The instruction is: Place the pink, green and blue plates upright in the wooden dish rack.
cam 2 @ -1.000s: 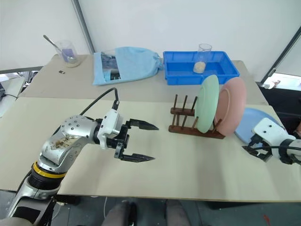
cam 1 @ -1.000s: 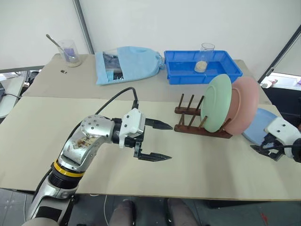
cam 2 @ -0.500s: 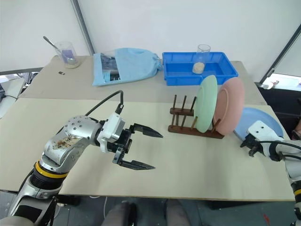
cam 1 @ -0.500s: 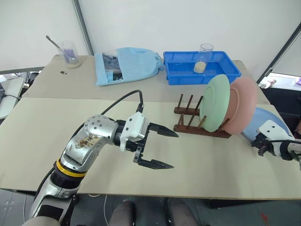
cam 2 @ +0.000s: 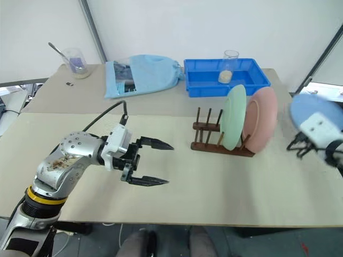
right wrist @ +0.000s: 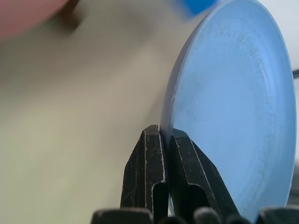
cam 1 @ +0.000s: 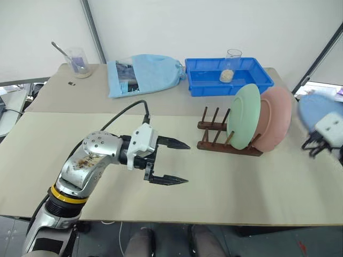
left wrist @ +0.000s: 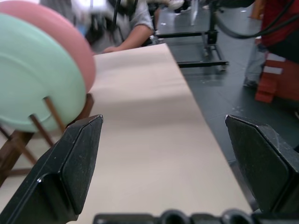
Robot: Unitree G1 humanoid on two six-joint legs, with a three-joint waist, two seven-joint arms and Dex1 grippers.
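The green plate (cam 1: 244, 116) and the pink plate (cam 1: 276, 120) stand upright side by side at the right end of the wooden dish rack (cam 1: 214, 136). Several pegs to their left are bare. At the table's right edge my right gripper (right wrist: 164, 133) is shut on the rim of the blue plate (right wrist: 229, 116). That blue plate (cam 1: 316, 110) hangs tilted in the air, right of the pink plate. My left gripper (cam 1: 187, 163) is open over the table, left of the rack and pointing at it, holding nothing.
A deep blue tray (cam 1: 252, 83) holding a glass (cam 1: 233, 59) sits behind the rack. A light blue cloth bag (cam 1: 144, 72) and a beaker with a spoon (cam 1: 77, 60) lie at the back left. A person's arm (left wrist: 126, 42) shows beyond the table's end.
My right gripper shut on the blue plate, which lay flat by the table's right edge, and raised it clear of the table. The left gripper stayed open, about where it was.
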